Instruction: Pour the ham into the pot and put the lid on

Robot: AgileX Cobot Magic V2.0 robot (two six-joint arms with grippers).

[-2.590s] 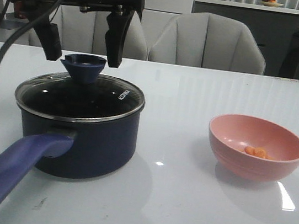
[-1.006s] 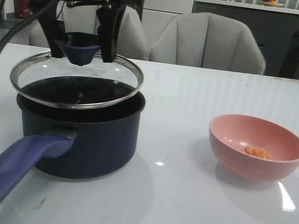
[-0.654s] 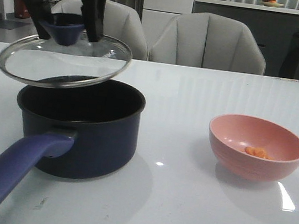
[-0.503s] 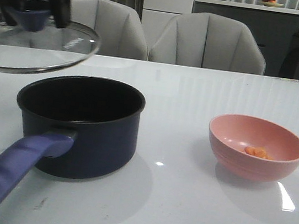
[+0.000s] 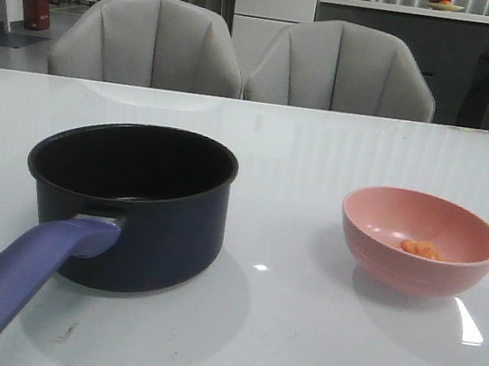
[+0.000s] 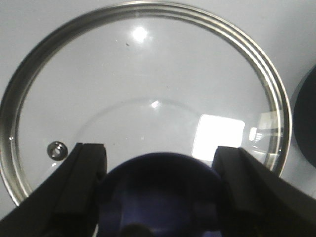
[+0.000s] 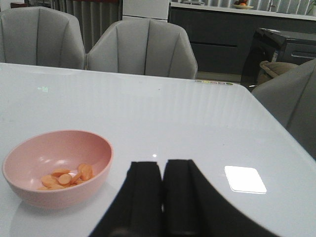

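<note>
Left pincer [image 6: 160, 197]: you see it clamped on the blue knob of the round glass lid [image 6: 143, 84], above the white bench [image 5: 296, 336].
Right pincer [image 7: 162, 182]: fingers together, holding nothing.
Dark navy saucepan [image 5: 131, 213]: uncovered, left of the pink bowl [image 5: 419, 239].
Orange ham chunks [image 5: 421, 249]: inside that bowl.

One pot [image 5: 133, 199] stood on the one table [image 5: 296, 336], and it had a single long handle [image 5: 16, 283]. One pink bowl [image 5: 419, 239] sat there too. Inside the bowl lay the ham [image 7: 66, 178]: in the right wrist view roughly half a dozen small orange slices could be made out, though they overlapped too much for an exact count. There was one lid [image 6: 148, 94], with one knob [image 6: 160, 195] and one small vent hole [image 6: 57, 149]. Two grey chairs [image 5: 150, 42] stood behind the table in the front view. The right wrist view showed part of a third chair [image 7: 291, 106] at the table's side.
</note>
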